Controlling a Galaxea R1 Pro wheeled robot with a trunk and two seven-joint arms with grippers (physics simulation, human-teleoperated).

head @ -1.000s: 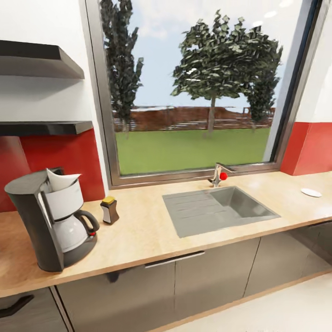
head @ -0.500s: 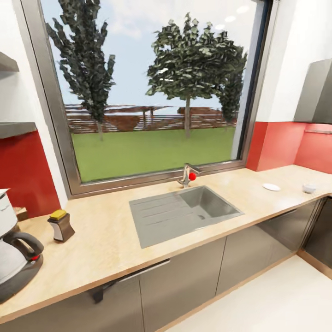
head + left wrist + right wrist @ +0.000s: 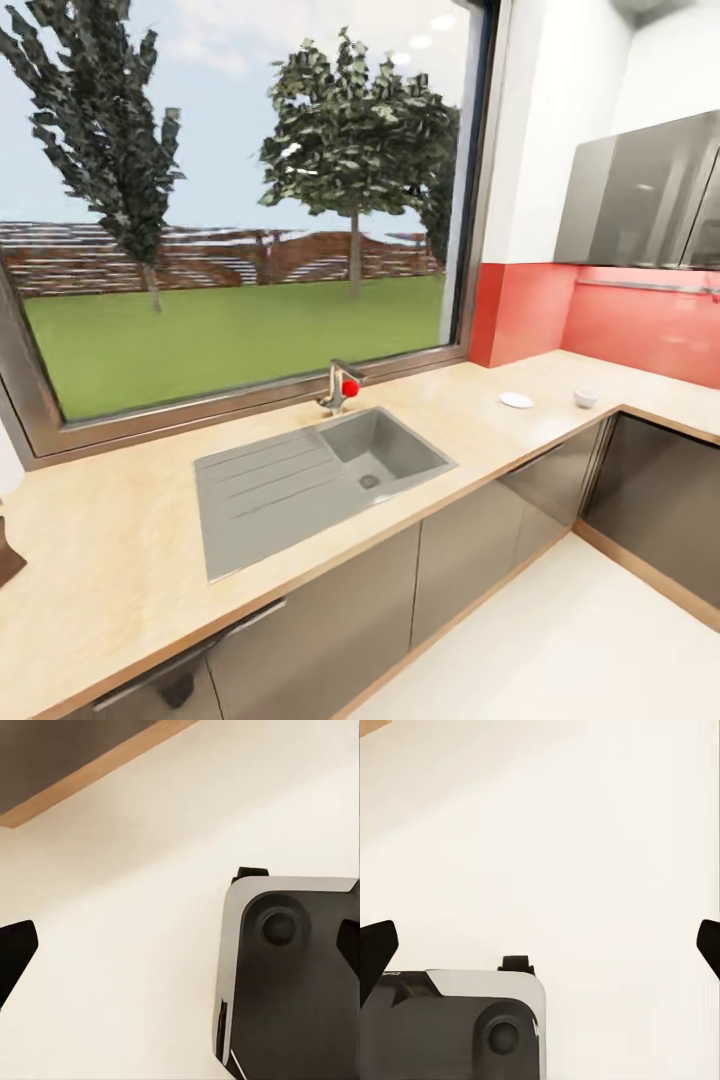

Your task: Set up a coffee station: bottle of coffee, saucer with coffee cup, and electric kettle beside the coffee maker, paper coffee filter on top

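My head camera has swung right since a second ago: the coffee maker with its paper filter and the small yellow-capped bottle have slid out past the left edge, and the whole picture has shifted, not the things themselves. The corner of the kitchen has come into view instead.

Nearest me in the head view runs the pale wood-grain countertop (image 3: pixel 120 560), smooth and matte, over flat dark grey cabinet fronts (image 3: pixel 480 540) with slim bar handles. At its far left edge I see a sliver of something dark brown (image 3: pixel 8 555); I cannot tell what it is. Set into the counter is the grey rectangular sink (image 3: pixel 310 478), with a ribbed drainboard on one side and a deep square basin on the other. Behind it stands the brushed-metal tap with a red knob (image 3: pixel 342 386), just under the window sill.

Farther right, near the corner, the small flat white saucer (image 3: pixel 516 400) lies on the counter, and the little white coffee cup (image 3: pixel 585 399) sits apart from it, closer to the glossy red backsplash (image 3: pixel 620 320). Above hang mirror-like grey wall cabinets (image 3: pixel 640 205). The large metal-framed window (image 3: pixel 240 200) shows lawn, trees and a fence.

In the wrist views both hang over the cream floor (image 3: pixel 135 907) and the robot's dark base (image 3: pixel 292 982). The left gripper (image 3: pixel 184 949) is spread wide with nothing between its black fingertips (image 3: pixel 15 949); the right gripper (image 3: pixel 544 945) is equally wide and empty
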